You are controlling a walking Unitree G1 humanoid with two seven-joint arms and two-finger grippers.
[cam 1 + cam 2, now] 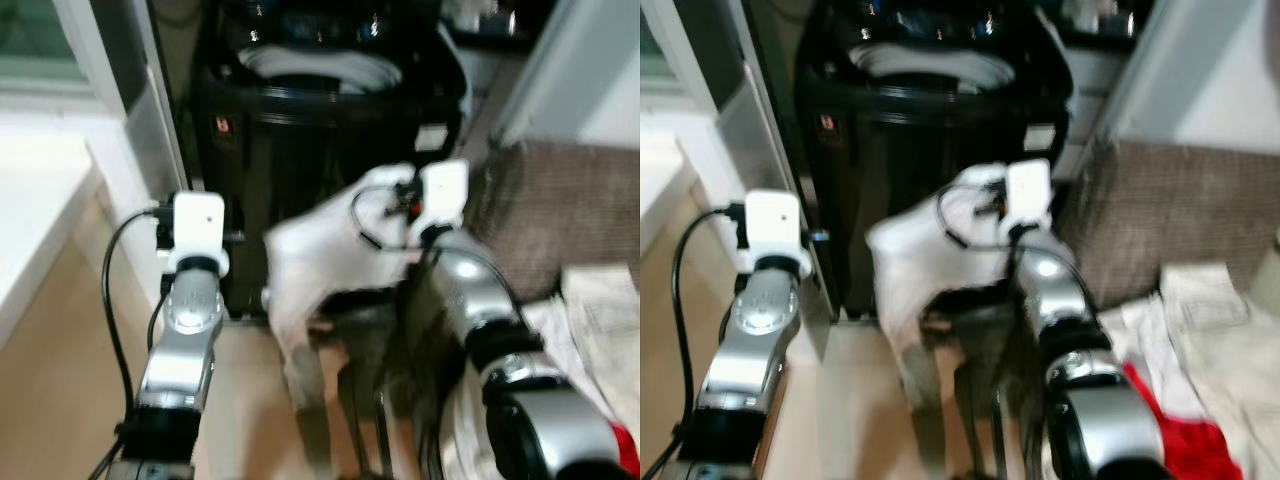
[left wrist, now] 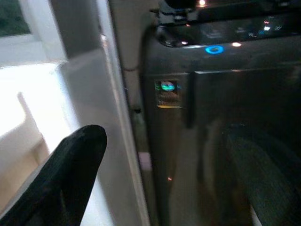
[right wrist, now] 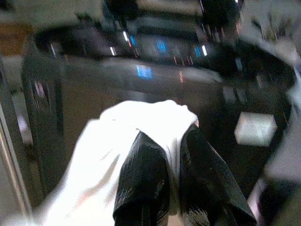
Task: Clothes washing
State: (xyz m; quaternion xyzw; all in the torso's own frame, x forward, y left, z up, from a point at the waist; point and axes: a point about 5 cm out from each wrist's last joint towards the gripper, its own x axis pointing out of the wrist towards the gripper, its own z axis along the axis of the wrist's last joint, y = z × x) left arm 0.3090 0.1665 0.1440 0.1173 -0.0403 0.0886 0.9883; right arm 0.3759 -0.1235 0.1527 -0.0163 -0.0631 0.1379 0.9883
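Observation:
A black top-loading washing machine [image 1: 300,130] stands ahead with its lid up and its pale drum rim [image 1: 320,65] showing. My right gripper [image 3: 173,141] is shut on a white garment [image 1: 325,265], which hangs down in front of the machine's dark front panel. In the right wrist view the white garment [image 3: 117,155] is pinched between the two black fingers [image 3: 141,183]. My left arm [image 1: 190,320] is raised near the machine's left front corner. One black finger [image 2: 61,183] of the left gripper shows beside the machine's side [image 2: 197,132], with nothing in it.
A white counter [image 1: 40,210] and window frame lie to the left. A brown woven basket [image 1: 560,210] stands right of the machine. Pale and red clothes [image 1: 1185,400] lie heaped at lower right. A wooden cabinet front [image 1: 60,370] runs along the left.

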